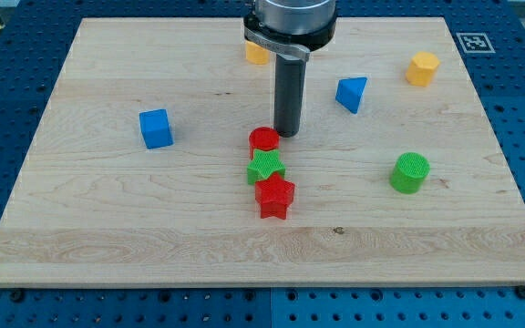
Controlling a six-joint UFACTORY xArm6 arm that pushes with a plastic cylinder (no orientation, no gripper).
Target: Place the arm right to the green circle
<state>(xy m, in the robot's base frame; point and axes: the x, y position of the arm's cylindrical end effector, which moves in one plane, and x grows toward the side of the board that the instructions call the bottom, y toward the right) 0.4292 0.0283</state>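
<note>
At the view's left of the desk [108, 228], a blue cube [156, 128], alone. Near the middle, three blocks in a touching column: red circle [264, 139] at top, green star [265, 168] below it, red star [274, 197] lowest. Just right of the red circle, my tip [287, 135], resting on the wood, no jaws on this tool, nothing grasped. Behind the rod, a yellow block [256, 52], mostly hidden, shape unclear. Further right, a blue triangle [352, 94]. Then the green circle [410, 172], well apart from my tip, toward the view's right. Near the top right, a yellow hexagon [422, 68]. No containers anywhere.
</note>
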